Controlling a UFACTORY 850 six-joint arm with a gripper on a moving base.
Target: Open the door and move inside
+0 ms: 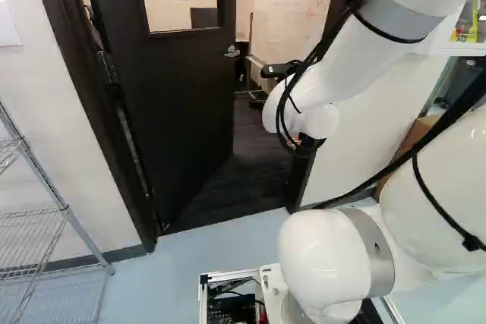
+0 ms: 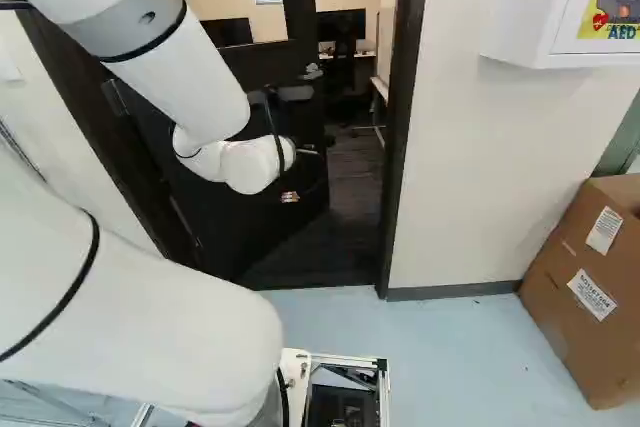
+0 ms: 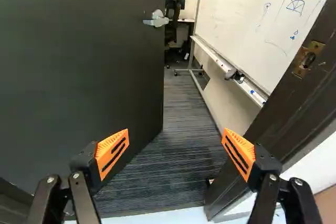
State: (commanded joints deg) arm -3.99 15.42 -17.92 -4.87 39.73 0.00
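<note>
Door [image 3: 79,66] partly open, ahead of gripper [image 2: 290,197]

Bright indoor lt, soft shadows

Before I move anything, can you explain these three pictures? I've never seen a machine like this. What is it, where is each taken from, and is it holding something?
It is one white arm on a moving base, ending in a black gripper. The left and right base views look past the arm from behind it, so both show the same door. The wrist view looks along the gripper. Its orange-padded fingers stand wide apart, holding nothing.

No table shows here. On the pale floor stand a wire rack, at the left of the left base view, and a cardboard box, at the right of the right base view. The door stands open, its handle untouched; beyond is a room with a whiteboard.
</note>
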